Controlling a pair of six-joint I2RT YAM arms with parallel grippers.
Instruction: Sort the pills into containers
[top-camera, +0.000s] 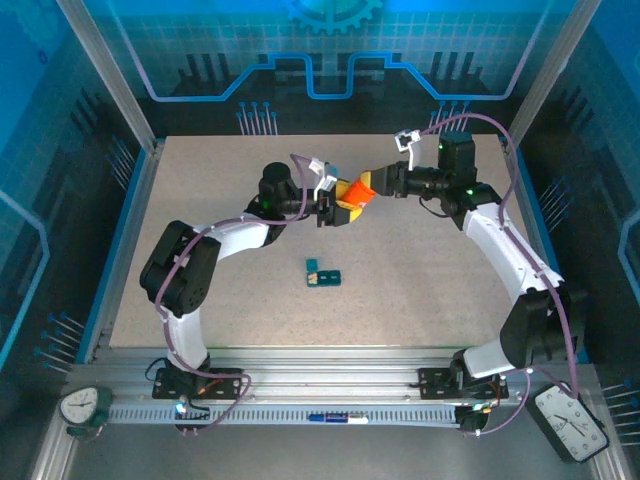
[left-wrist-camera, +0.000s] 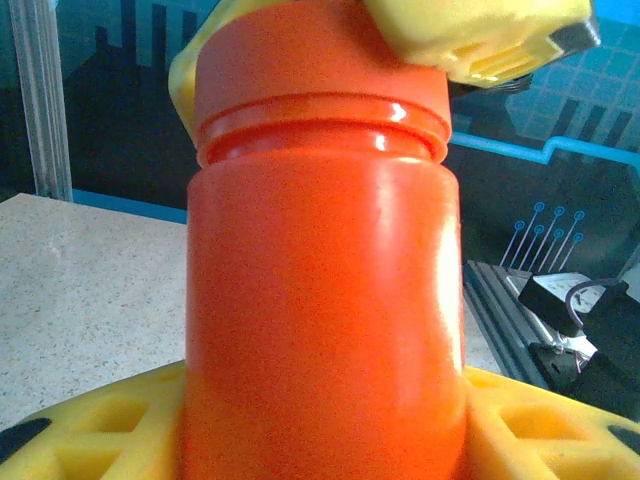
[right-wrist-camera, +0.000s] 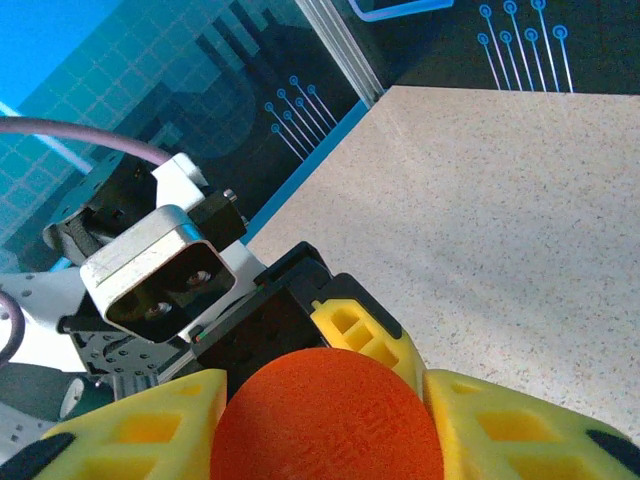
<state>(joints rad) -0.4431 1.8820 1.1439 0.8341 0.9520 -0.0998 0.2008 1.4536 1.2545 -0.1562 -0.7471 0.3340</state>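
Above the table's (top-camera: 200, 250) far middle, the left gripper (top-camera: 338, 207) clasped the orange bottle (left-wrist-camera: 320, 300) while the right gripper (top-camera: 372, 183) pinched its cap (right-wrist-camera: 325, 415) (not yet off); the containers (top-camera: 323, 272) lay nearer, centre, pills already in an open compartment.

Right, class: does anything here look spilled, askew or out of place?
Nothing spilled. The bottle hangs sideways above the table, left tool on its body, right tool on its cap. The containers lie apart on the table.
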